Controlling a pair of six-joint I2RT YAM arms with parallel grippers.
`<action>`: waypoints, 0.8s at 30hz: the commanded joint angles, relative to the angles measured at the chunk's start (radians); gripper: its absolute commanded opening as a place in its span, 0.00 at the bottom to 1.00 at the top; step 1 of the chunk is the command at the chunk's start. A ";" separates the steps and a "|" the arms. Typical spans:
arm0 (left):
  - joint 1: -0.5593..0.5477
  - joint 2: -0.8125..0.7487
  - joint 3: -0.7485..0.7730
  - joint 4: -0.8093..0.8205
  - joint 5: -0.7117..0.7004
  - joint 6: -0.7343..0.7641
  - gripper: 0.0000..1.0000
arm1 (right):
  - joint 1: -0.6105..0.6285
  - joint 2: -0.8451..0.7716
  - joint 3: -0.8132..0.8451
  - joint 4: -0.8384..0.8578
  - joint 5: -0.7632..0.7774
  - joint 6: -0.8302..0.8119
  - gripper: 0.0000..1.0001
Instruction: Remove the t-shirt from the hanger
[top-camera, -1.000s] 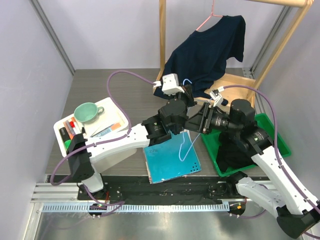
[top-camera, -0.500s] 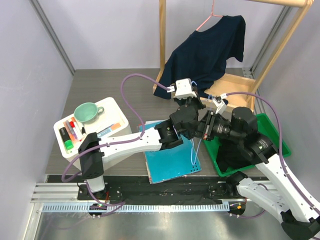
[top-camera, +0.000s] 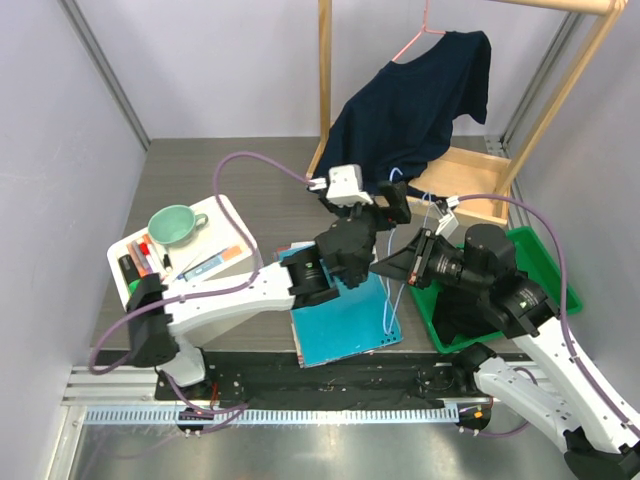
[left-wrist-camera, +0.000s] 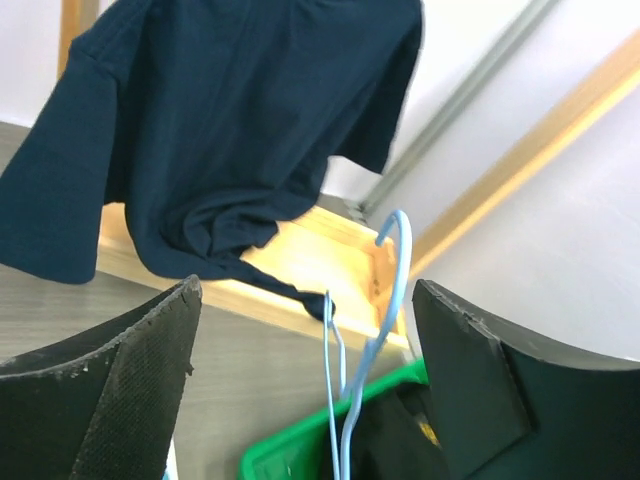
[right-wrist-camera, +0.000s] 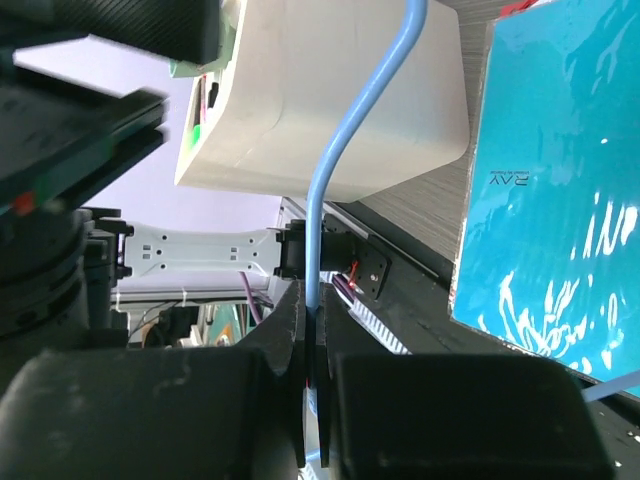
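Observation:
A dark navy t-shirt (top-camera: 410, 105) hangs askew from a pink hanger (top-camera: 416, 38) on the wooden rack; the left wrist view shows the t-shirt (left-wrist-camera: 230, 120) ahead. A bare light-blue wire hanger (top-camera: 386, 300) stands upright between the arms. My right gripper (top-camera: 392, 268) is shut on its wire, which runs up out of the jaws in the right wrist view as the blue hanger (right-wrist-camera: 330, 170) from the gripper (right-wrist-camera: 315, 330). My left gripper (top-camera: 393, 203) is open. Its fingers (left-wrist-camera: 110, 400) stand either side of the blue hook (left-wrist-camera: 395, 260) without touching it.
A green bin (top-camera: 548, 262) at the right holds dark cloth (top-camera: 462, 310). A teal notebook (top-camera: 345, 318) lies under the arms. A white organiser (top-camera: 235, 232) with a teal cup (top-camera: 172, 224) and pens stands at the left. The wooden rack post (top-camera: 325, 80) and its base (top-camera: 468, 188) are behind.
The left gripper, shut on the blue hanger's hook before, has opened and let it go. The right gripper closed on the hanger's wire and now holds it alone.

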 joint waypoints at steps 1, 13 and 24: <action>-0.003 -0.183 -0.065 -0.103 0.111 -0.106 0.87 | 0.004 0.006 0.004 0.072 -0.021 0.030 0.01; 0.003 -0.744 -0.200 -0.715 0.326 -0.092 0.88 | -0.043 0.202 0.094 0.292 -0.021 0.001 0.01; 0.003 -1.128 -0.304 -0.900 0.438 -0.172 0.88 | -0.345 0.481 0.435 0.432 -0.168 0.088 0.01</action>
